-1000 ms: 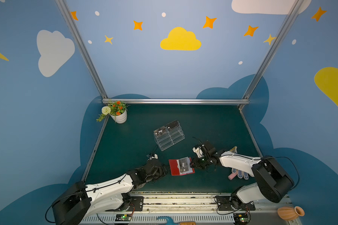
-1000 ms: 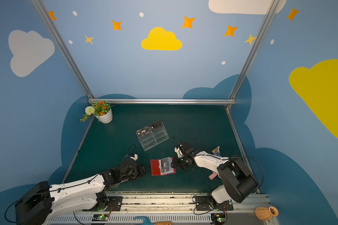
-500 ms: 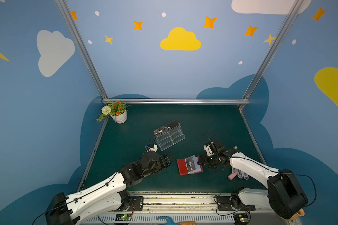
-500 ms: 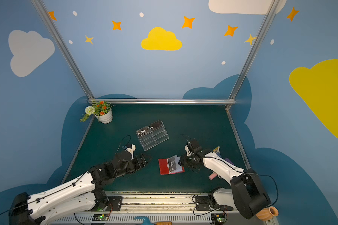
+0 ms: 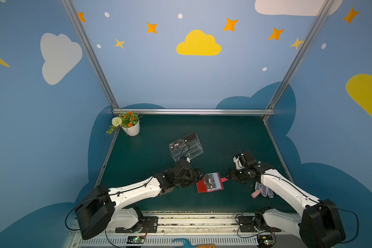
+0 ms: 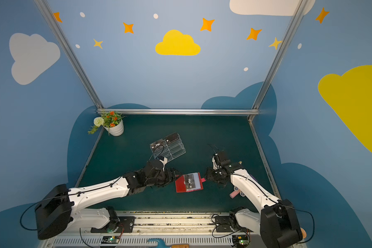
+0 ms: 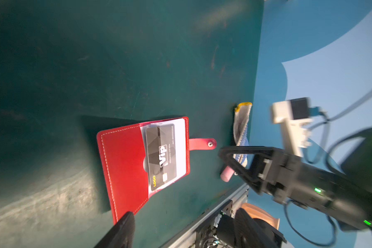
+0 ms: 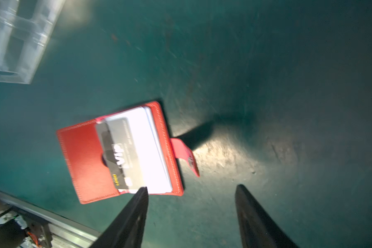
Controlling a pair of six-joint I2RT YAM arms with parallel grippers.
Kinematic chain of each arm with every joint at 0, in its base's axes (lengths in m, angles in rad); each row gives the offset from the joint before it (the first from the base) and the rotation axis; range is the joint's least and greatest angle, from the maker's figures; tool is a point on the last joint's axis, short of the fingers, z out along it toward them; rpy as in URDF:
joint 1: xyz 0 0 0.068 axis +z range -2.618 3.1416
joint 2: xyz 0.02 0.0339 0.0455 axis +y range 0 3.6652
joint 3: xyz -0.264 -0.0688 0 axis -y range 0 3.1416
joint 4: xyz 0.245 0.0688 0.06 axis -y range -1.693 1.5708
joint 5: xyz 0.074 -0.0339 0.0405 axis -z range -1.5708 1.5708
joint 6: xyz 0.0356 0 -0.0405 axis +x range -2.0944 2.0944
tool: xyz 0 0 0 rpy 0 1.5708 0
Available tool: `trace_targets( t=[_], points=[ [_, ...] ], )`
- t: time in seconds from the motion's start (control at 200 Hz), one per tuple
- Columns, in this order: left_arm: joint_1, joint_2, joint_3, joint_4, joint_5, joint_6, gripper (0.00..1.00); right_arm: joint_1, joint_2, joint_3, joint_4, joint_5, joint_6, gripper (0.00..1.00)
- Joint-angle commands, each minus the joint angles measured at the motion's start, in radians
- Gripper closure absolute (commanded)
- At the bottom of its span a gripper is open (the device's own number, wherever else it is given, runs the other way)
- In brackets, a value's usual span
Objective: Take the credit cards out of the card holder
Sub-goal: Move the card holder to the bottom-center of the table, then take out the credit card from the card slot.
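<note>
Toward 6 o'clock on the green mat (image 5: 234, 133), the card holder (image 5: 202, 189) is lying open. You are flanking it, with the left gripper (image 5: 199, 176) hovering at its 9 o'clock and the right gripper (image 5: 229, 175) at its 3 o'clock.

Both top views are giving you what the wrist cameras are missing. A clear acrylic stand (image 5: 191, 150) is sitting at the holder's 11 o'clock with two dark cards (image 5: 176, 145) in its rear tier. A ribbed white flowerpot (image 5: 131, 130) is standing in the 10 o'clock corner.

The wrist views are supplying the detail. The right wrist camera is showing the right gripper (image 8: 192, 187) with its tapered black fingers (image 8: 135, 210) spread wide and nothing between them. The left gripper (image 7: 184, 213) is likewise standing open and empty (one finger is overlapping the cover's corner; contact cannot be told).

The holder's smooth red cover (image 7: 125, 163) is showing white stitching and a half-round thumb notch. A glossy dark credit card (image 7: 161, 156) lettered "Vip" is resting in the pale plastic sleeves, one long edge behind the red pocket. The snap tab (image 7: 202, 145) is sticking out toward a dotted knit glove (image 7: 242, 128) and a pink cylinder (image 7: 227, 174).
</note>
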Motion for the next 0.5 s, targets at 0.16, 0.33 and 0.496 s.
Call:
trace_targets(
  t=[0.16,0.33,0.496],
  points=[
    [-0.001,0.148,0.005,0.178,0.014,-0.022,0.31,0.005,0.034,-0.002,0.161,-0.247,0.018,0.73],
    [0.001,0.278,-0.015,0.333,0.094,-0.055,0.31,0.007,0.118,-0.036,0.245,-0.271,0.032,0.84],
    [0.001,0.348,-0.037,0.386,0.090,-0.084,0.39,0.009,0.198,-0.053,0.317,-0.287,0.041,0.87]
  ],
)
